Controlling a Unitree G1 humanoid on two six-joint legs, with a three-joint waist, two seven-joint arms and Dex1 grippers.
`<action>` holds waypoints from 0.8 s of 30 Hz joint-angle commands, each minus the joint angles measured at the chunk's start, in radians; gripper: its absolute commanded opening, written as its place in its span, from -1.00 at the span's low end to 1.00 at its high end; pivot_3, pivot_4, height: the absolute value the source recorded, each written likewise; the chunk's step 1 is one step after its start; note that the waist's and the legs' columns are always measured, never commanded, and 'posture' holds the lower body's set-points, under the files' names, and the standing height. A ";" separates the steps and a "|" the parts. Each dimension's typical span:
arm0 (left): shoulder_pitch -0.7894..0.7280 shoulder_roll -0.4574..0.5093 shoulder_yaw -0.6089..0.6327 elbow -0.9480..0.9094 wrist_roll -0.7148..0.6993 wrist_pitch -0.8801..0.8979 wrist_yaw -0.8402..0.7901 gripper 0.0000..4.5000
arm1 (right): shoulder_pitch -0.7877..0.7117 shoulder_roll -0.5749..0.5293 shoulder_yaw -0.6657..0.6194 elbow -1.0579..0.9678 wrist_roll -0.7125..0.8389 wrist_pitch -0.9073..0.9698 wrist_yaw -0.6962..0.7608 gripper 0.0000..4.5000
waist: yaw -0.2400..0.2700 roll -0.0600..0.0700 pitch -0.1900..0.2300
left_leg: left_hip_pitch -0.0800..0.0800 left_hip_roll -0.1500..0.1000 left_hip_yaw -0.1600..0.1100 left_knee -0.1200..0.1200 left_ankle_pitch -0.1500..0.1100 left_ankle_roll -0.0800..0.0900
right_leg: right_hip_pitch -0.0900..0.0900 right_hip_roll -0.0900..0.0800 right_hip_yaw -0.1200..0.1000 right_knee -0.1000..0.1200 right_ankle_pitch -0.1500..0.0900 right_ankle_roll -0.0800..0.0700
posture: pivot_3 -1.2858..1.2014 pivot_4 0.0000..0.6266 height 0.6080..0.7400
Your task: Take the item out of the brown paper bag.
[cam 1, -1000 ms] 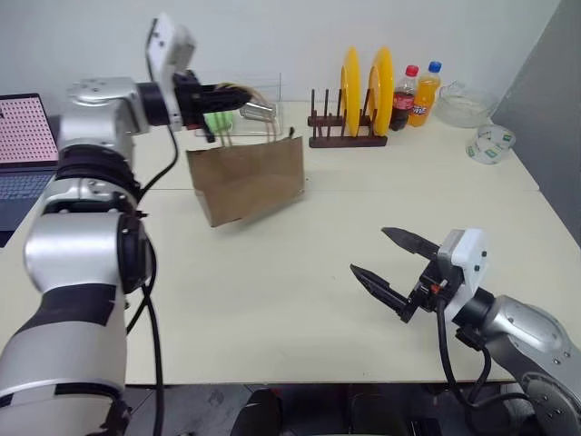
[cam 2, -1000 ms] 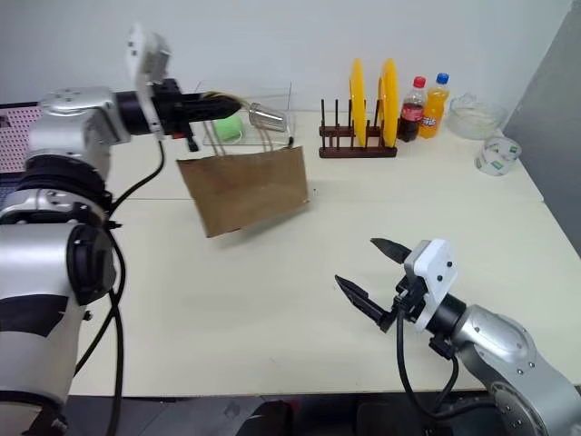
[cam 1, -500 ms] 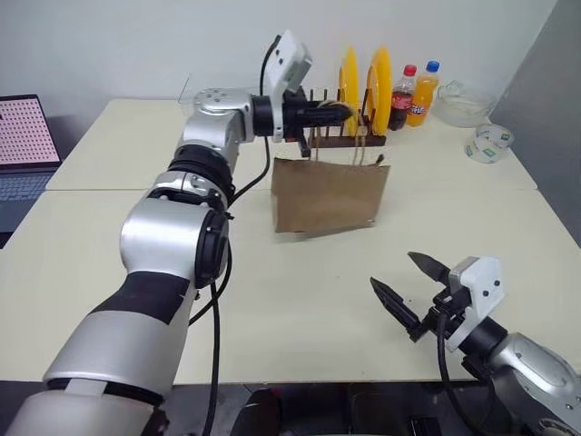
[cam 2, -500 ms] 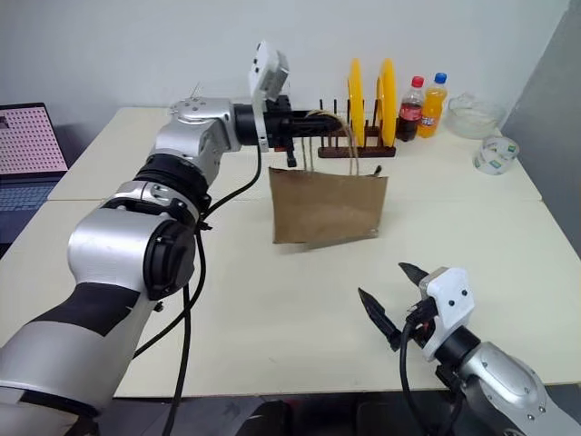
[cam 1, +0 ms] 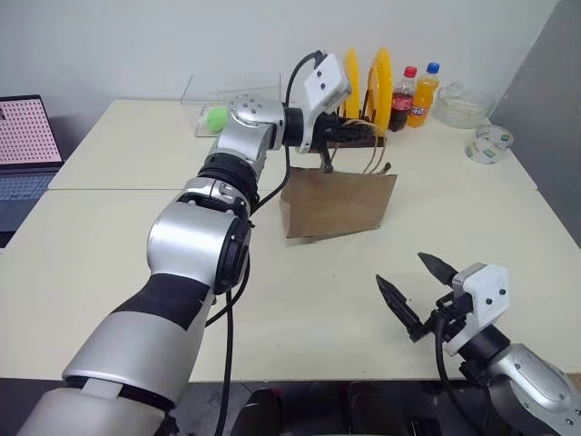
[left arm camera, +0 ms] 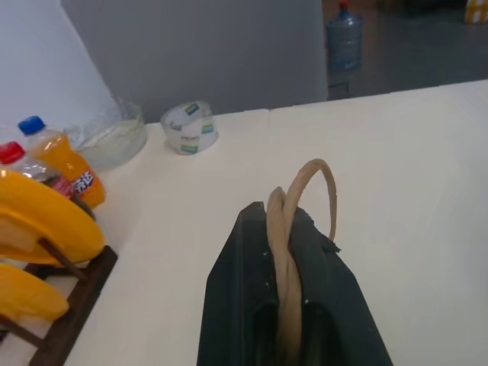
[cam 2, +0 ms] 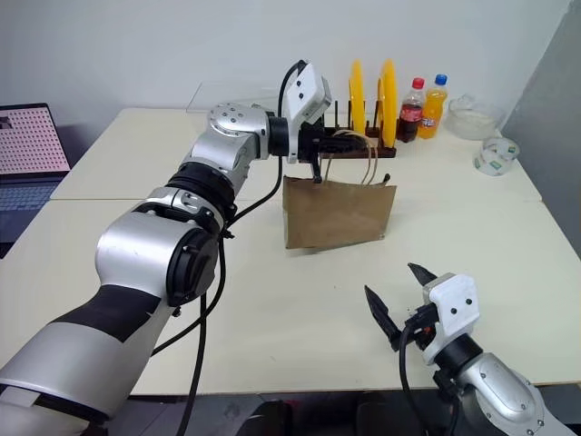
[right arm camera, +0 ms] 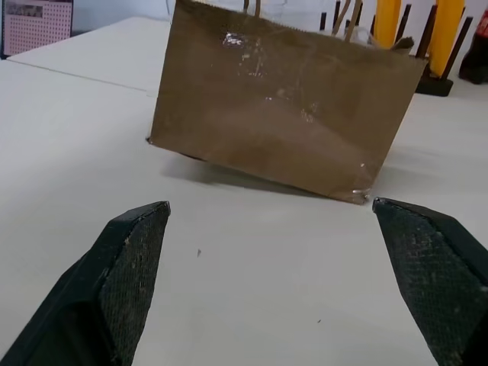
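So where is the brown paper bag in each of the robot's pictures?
Left eye view: brown paper bag mid-table, hanging from the left gripper.
Right eye view: same bag, just right of centre.
Left wrist view: just its cord handles, pinched between the black fingers.
Right wrist view: bag across the top, beyond the right gripper.
Shared landmark: the yellow plates behind it.

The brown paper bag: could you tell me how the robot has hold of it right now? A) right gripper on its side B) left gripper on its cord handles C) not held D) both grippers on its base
B: the left gripper is shut on the cord handles of the brown paper bag.
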 commanded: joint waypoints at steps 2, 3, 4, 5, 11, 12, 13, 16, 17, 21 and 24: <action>-0.022 0.013 0.002 -0.007 0.034 -0.056 0.089 -0.97 | -0.043 0.012 -0.024 -0.085 0.070 -0.018 -0.060 1.00 | 0.001 0.000 0.000 | 0.000 0.000 0.000 0.001 0.000 0.000 | 0.000 0.000 0.000 0.000 0.000 0.000 | 0.03 -0.52 1.00; -0.024 0.014 0.006 -0.006 0.038 -0.059 0.104 -0.97 | -0.046 0.011 -0.024 -0.085 0.076 -0.017 -0.065 1.00 | 0.001 0.000 0.000 | 0.000 0.000 0.000 0.001 0.000 0.000 | 0.000 0.000 0.000 0.000 0.000 0.000 | 0.03 -0.52 1.00; -0.027 0.015 0.012 -0.005 0.038 -0.060 0.118 -0.97 | -0.049 0.009 -0.025 -0.085 0.080 -0.015 -0.068 1.00 | 0.001 0.000 0.000 | 0.000 0.000 0.000 0.001 0.000 0.000 | 0.000 0.000 0.000 0.000 0.000 0.000 | 0.03 -0.52 1.00; -0.031 0.018 0.013 -0.005 0.043 -0.068 0.136 -0.97 | -0.048 0.008 -0.024 -0.085 0.079 -0.013 -0.066 1.00 | 0.001 0.000 0.000 | 0.000 0.000 0.000 0.001 0.000 0.000 | 0.000 0.000 0.000 0.000 0.000 0.000 | 0.03 -0.52 1.00; -0.057 0.021 0.025 -0.003 0.051 -0.094 0.190 -0.97 | -0.044 0.010 -0.021 -0.085 0.075 0.002 -0.046 1.00 | 0.001 0.000 0.000 | 0.000 0.000 0.000 0.001 0.000 0.000 | 0.000 0.000 0.000 0.001 0.000 0.000 | 0.03 -0.52 1.00; -0.060 0.022 0.023 -0.003 0.054 -0.099 0.195 -0.97 | -0.045 0.011 -0.021 -0.085 0.075 0.005 -0.043 1.00 | 0.001 0.000 0.000 | 0.000 0.000 0.000 0.001 0.000 0.000 | 0.000 0.000 0.000 0.001 0.000 0.000 | 0.03 -0.52 1.00; -0.063 0.022 0.026 -0.003 0.054 -0.099 0.198 -0.97 | -0.050 0.015 -0.021 -0.085 0.075 0.011 -0.042 1.00 | 0.001 0.000 0.000 | 0.000 0.000 0.000 0.001 0.000 0.000 | 0.000 0.000 0.000 0.001 0.000 0.000 | 0.03 -0.52 1.00; -0.052 0.021 0.026 -0.003 0.050 -0.096 0.166 -0.97 | -0.066 0.018 -0.018 -0.085 0.076 0.025 -0.044 1.00 | 0.000 0.000 0.000 | 0.000 0.000 0.000 0.001 0.000 0.000 | 0.000 0.000 0.000 0.001 0.000 0.000 | 0.03 -0.52 1.00; -0.043 0.022 0.025 -0.003 0.050 -0.094 0.151 -0.97 | -0.072 0.018 -0.017 -0.085 0.077 0.029 -0.046 1.00 | 0.000 0.000 0.000 | 0.000 0.000 0.000 0.001 0.000 0.000 | 0.000 0.000 0.000 0.001 0.000 0.000 | 0.03 -0.52 1.00; -0.013 0.027 0.020 -0.003 0.055 -0.094 0.130 -0.97 | -0.088 0.016 -0.017 -0.085 0.080 0.041 -0.052 1.00 | 0.000 0.000 0.000 | 0.000 0.000 0.000 0.001 0.000 0.000 | 0.000 0.000 0.000 0.001 0.000 0.000 | 0.03 -0.52 1.00; 0.004 0.029 0.017 -0.003 0.059 -0.092 0.129 -0.97 | -0.114 0.018 -0.017 -0.085 0.095 0.069 -0.063 1.00 | 0.000 0.000 0.000 | 0.000 0.000 0.000 0.001 0.000 0.000 | 0.000 0.000 0.000 0.002 0.000 0.000 | 0.03 -0.52 1.00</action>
